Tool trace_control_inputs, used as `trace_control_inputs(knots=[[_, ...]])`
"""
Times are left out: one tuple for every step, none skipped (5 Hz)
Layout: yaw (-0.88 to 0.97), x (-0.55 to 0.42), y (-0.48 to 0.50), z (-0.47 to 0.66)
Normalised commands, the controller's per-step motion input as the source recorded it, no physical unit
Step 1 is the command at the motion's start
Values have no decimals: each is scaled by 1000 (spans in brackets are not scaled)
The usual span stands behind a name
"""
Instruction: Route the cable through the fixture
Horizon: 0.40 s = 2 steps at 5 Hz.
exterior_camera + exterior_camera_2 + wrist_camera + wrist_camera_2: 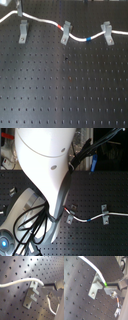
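In the first exterior view the white cable (pixel 42 19) runs across the back of the black board. Its red band (pixel 62 25) lies at the middle fixture (pixel 65 33) and its blue band (pixel 88 38) hangs before the right fixture (pixel 107 31); the cable seems to rest in both forks. At the back left my gripper (pixel 19 9) holds the cable raised just above the left fixture (pixel 22 31). In both wrist views my gripper (pixel 44 286) (pixel 106 286) is shut on the cable (pixel 15 283) (pixel 92 267) right beside that clip (pixel 31 294) (pixel 94 288), and the cable crosses the clip's far flat end, clear of its fork.
The black perforated board (pixel 65 95) spreads toward the front of the first exterior view. In the second exterior view the white arm (pixel 47 163) with black hoses (pixel 30 225) hides the left half; two fixtures (pixel 70 210) (pixel 104 214) and the cable (pixel 115 214) show at the right.
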Motion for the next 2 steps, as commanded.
trace_control_inputs(knots=[[449, -233, -183, 148], [234, -14, -3, 50]])
